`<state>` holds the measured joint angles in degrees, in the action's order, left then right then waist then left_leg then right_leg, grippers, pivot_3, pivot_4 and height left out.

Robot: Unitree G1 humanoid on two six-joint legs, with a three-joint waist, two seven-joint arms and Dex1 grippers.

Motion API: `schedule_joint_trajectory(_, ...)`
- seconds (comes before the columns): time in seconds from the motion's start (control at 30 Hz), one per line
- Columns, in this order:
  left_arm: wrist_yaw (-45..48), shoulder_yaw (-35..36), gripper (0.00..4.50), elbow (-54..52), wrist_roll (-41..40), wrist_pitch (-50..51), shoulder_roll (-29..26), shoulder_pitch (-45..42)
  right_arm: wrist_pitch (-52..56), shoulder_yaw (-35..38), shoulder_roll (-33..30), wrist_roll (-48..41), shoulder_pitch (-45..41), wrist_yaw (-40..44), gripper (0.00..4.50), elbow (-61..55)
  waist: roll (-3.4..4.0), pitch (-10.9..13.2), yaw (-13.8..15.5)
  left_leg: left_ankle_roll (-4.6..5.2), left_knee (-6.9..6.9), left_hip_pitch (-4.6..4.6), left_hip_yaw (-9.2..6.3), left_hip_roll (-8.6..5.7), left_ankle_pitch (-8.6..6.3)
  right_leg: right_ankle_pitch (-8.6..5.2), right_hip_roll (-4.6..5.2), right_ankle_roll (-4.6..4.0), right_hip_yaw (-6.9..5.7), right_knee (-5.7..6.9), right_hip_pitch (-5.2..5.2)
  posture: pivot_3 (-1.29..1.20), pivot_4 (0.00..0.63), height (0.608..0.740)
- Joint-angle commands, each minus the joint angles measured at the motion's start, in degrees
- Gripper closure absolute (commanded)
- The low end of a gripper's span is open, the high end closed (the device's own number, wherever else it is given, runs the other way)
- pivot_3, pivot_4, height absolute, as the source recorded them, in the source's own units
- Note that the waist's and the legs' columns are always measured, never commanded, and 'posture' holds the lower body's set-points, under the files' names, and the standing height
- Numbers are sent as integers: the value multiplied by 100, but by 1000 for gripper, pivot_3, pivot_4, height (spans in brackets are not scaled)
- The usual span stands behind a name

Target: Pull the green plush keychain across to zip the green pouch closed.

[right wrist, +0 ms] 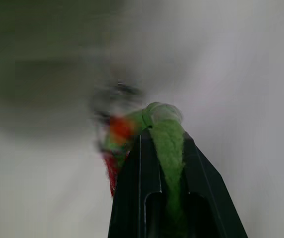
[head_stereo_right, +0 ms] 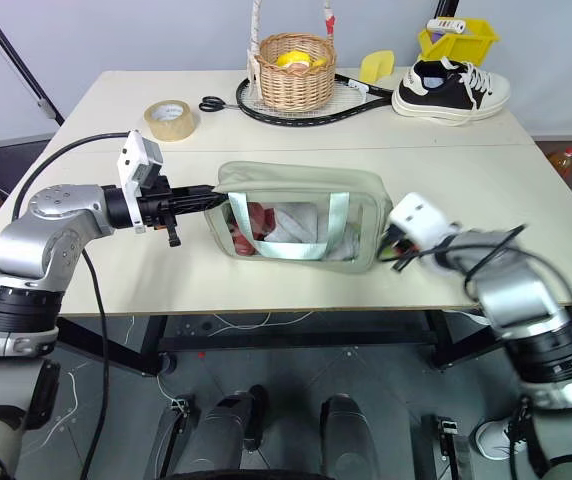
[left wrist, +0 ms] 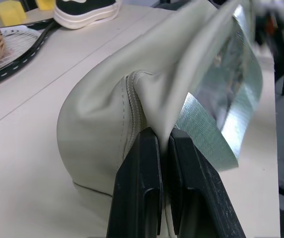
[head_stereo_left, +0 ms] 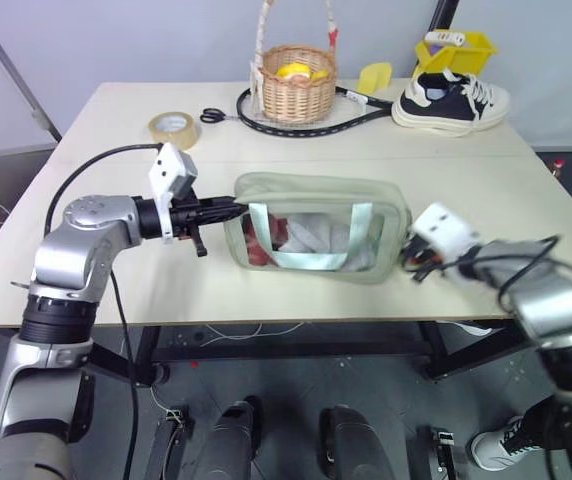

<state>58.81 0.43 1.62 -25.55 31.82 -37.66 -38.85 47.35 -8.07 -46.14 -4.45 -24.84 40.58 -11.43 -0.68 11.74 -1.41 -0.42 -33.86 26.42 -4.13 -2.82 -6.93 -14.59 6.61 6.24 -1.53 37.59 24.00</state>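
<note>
The green pouch (head_stereo_left: 311, 189) lies on its side in the middle of the table, its clear window and strap handle facing me. My left gripper (left wrist: 164, 133) is shut on the fabric at the pouch's left end, beside the zipper seam; it shows in the left eye view as the left gripper (head_stereo_left: 236, 208). At the pouch's right end my right gripper (head_stereo_left: 412, 262) is shut on the green plush keychain (right wrist: 164, 121). The fuzzy lime strand runs between its two fingers, with something red and orange blurred just past them.
At the table's far side stand a wicker basket (head_stereo_left: 294, 85), a tape roll (head_stereo_left: 173, 128), scissors (head_stereo_left: 211, 115), a racket (head_stereo_left: 351, 102), a yellow scoop (head_stereo_left: 374, 76), a black-and-white shoe (head_stereo_left: 453, 103) and a yellow bin (head_stereo_left: 456, 50). The table's front edge runs just below the pouch.
</note>
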Motion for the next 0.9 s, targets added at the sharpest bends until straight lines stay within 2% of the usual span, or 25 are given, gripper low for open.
schedule_joint_trajectory(0.03,-189,236,4500,-131,-36,130,-105,71,95,-143,9,193,37,-125,4471,-124,-2,-1,6,0,-1,0,-1,0,0,-4,-1,-8,-1,-1,-1,0,150,724)
schedule_joint_trajectory(0.13,-249,244,4500,-219,-73,183,-65,96,-76,-212,-117,453,-58,-182,4471,257,-3,-2,31,-2,-4,-5,-6,5,-1,-2,-8,-18,-7,-8,-14,0,150,724)
schedule_joint_trajectory(0.5,-423,285,4500,-676,-291,383,-47,272,-330,361,-201,401,-994,-223,4471,1125,-2,-1,63,-2,-2,-4,-8,8,-1,0,-10,-22,-14,-30,-23,0,150,724)
schedule_joint_trajectory(0.6,-435,308,4500,-816,-385,460,-89,330,-190,534,-215,202,-1001,-70,3458,965,-2,-1,68,-1,-1,-3,-9,8,-2,0,-10,-22,-16,-35,-25,0,150,724)
schedule_joint_trajectory(0.8,-312,304,4500,-886,-488,562,-235,298,451,1322,-470,-889,-958,808,493,101,1,1,69,0,-1,-1,-9,8,-2,0,-10,-22,-16,-36,-25,0,150,724)
schedule_joint_trajectory(0.83,-267,327,4126,-889,-548,593,-255,276,471,1497,-584,-1104,-937,1010,16,-33,1,1,70,0,-1,0,-9,8,-2,0,-10,-22,-16,-37,-24,0,150,724)
schedule_joint_trajectory(0.9,-271,384,3515,-865,-677,734,-268,220,483,1710,-729,-1382,-899,1225,0,-181,1,1,72,2,-1,1,-9,8,-4,0,-10,-21,-17,-40,-25,0,150,724)
